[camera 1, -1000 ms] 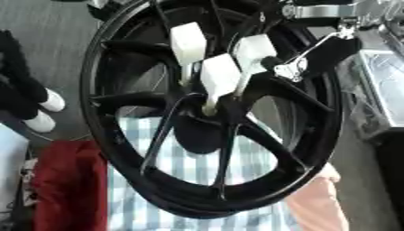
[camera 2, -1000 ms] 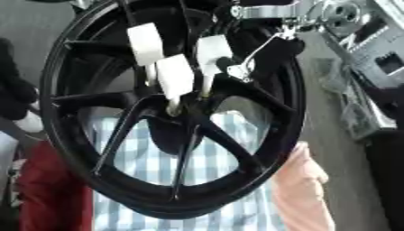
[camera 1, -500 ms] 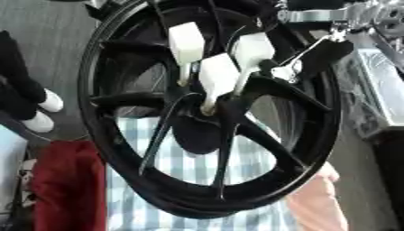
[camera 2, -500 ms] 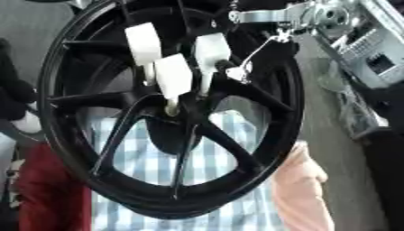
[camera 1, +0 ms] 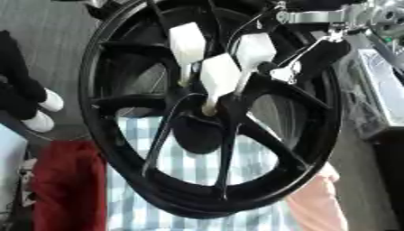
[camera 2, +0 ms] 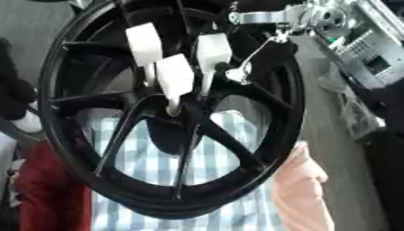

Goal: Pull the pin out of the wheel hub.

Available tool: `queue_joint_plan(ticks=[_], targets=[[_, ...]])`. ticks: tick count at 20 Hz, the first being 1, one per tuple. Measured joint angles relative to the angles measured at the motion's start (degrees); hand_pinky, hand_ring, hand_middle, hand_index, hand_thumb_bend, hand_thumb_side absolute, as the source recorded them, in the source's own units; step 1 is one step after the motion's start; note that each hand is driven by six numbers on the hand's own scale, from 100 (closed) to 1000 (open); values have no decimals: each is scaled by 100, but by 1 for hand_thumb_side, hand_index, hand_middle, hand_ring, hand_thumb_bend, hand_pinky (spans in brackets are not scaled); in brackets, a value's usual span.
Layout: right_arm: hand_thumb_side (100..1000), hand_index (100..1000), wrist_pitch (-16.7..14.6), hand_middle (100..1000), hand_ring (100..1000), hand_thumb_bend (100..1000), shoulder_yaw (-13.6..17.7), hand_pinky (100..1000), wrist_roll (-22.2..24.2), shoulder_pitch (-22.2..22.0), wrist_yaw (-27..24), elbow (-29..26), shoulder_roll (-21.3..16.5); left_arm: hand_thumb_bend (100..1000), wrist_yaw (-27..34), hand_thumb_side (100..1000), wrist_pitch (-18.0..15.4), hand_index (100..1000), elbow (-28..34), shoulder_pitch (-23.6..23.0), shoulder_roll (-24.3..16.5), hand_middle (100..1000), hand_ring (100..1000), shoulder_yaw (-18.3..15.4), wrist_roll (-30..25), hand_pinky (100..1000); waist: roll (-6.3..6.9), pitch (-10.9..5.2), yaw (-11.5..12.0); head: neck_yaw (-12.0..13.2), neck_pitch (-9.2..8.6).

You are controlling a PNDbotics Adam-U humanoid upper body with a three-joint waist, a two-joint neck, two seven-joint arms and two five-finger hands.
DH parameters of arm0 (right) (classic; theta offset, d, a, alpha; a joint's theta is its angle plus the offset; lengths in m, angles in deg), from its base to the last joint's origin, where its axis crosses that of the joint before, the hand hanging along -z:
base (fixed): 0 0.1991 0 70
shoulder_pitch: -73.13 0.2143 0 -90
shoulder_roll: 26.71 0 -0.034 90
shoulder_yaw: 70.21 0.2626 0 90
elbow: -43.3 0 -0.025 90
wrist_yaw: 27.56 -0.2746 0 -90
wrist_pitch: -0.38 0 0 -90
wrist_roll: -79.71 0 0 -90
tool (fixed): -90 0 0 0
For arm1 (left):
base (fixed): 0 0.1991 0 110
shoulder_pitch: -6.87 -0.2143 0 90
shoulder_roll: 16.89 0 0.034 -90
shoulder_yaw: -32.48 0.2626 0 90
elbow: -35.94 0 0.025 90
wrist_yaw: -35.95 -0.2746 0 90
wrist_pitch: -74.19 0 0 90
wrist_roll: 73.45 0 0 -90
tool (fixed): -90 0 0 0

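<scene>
A black spoked wheel hub (camera 1: 229, 135) lies flat close in front of me and fills both views. Three pins with white block heads stick out near its centre: a left one (camera 1: 188, 43), a middle one (camera 1: 219, 76) and a right one (camera 1: 255, 48). My right hand (camera 1: 319, 56) comes in from the upper right below a silver wrist joint (camera 1: 323, 16). Its dark fingers (camera 2: 251, 67) reach to the stem of the right pin, just below the white head, and close on it. A dark part (camera 1: 101, 5) at the rim's top left may be my left hand.
A blue-checked cloth (camera 1: 197, 180) lies under the wheel, with a red cloth (camera 1: 67, 185) to its left and a pink one (camera 1: 319, 207) to its right. A person's dark legs and white shoes (camera 1: 35, 108) stand at far left. Grey metal equipment (camera 2: 367, 54) is at right.
The right hand has shifted only slightly at the right pin. The wheel and the three pins stay where they were.
</scene>
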Motion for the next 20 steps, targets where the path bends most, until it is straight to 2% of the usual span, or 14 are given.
queue_joint_plan(ticks=[5,9,13,14,20], targets=[[339,718,119,475,764,100,-4,867,-139,-4,-108,10,0,165,-6,775,4,746,1,1,0,693,727,-1,2,804,0,3,10,-1,0],[287,667,218,432,721,100,-6,842,-237,-8,-169,26,1,164,-9,775,7,746,1,3,1,694,728,-1,-1,804,-3,3,19,-1,0],[218,576,300,372,647,100,-7,800,-320,-26,-217,30,1,161,-34,775,16,745,2,3,1,693,728,-1,-9,804,-6,3,21,-9,0],[215,535,318,345,617,100,-8,780,-341,-27,-223,30,1,159,-40,774,19,745,2,3,1,693,727,-1,-12,805,-6,3,21,-18,0],[214,424,421,284,561,100,-32,718,-497,-37,-310,30,0,156,-54,773,32,744,2,4,1,694,728,-1,-27,805,-11,3,21,-51,0]])
